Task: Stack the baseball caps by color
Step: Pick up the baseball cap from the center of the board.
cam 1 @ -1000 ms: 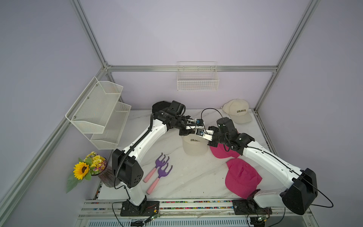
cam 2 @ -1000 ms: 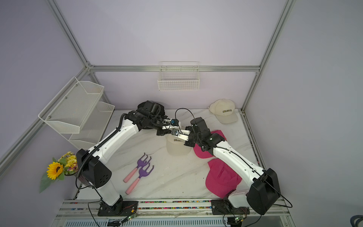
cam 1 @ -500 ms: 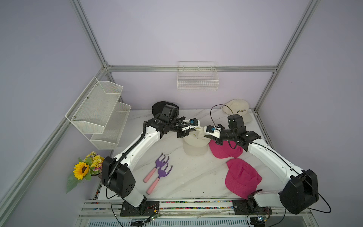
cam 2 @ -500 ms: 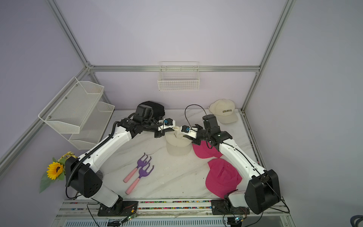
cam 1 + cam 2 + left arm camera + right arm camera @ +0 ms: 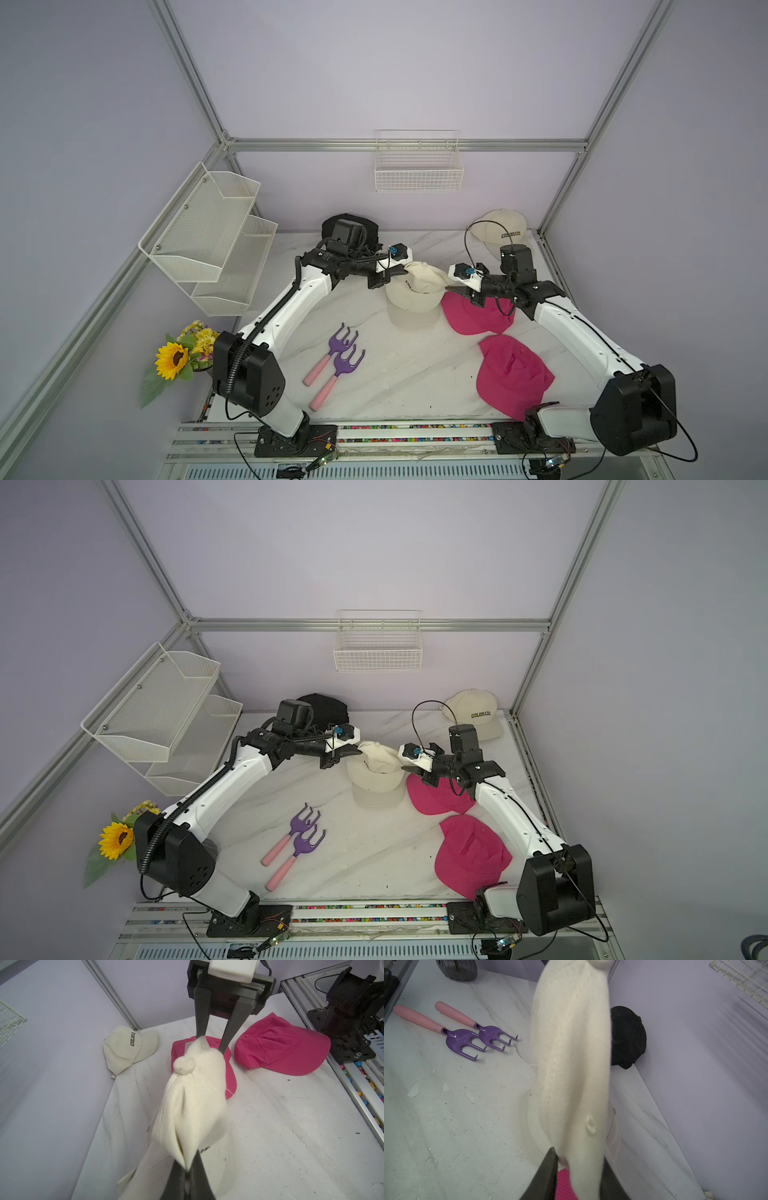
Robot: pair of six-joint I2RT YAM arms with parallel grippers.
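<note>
My left gripper [image 5: 401, 272] [image 5: 358, 752] [image 5: 188, 1169] is shut on a pinch of a cream cap's crown [image 5: 415, 286] [image 5: 376, 771] [image 5: 193, 1105], lifting it mid-table. The crown's far end lies between the parted fingers of my open right gripper [image 5: 451, 289] [image 5: 407, 766] [image 5: 578, 1155] [image 5: 211, 1043]. A cream brim [image 5: 411, 320] lies below. Two pink caps [image 5: 473, 316] [image 5: 511, 378] rest on the right. Another cream cap [image 5: 503, 232] sits at the back right corner. A black cap [image 5: 370, 228] [image 5: 627, 1039] is at the back, partly hidden by my left arm.
Two purple hand rakes with pink handles [image 5: 332, 365] [image 5: 467, 1039] lie front left of centre. A sunflower vase [image 5: 178, 357] stands at the left edge, below a white mesh shelf [image 5: 216, 237]. A wire basket [image 5: 417, 166] hangs on the back wall.
My left gripper has shut on the cream cap's crown and my right gripper has opened. Both wrists drew apart, the right one moving back to the right, leaving the crown stretched between them.
</note>
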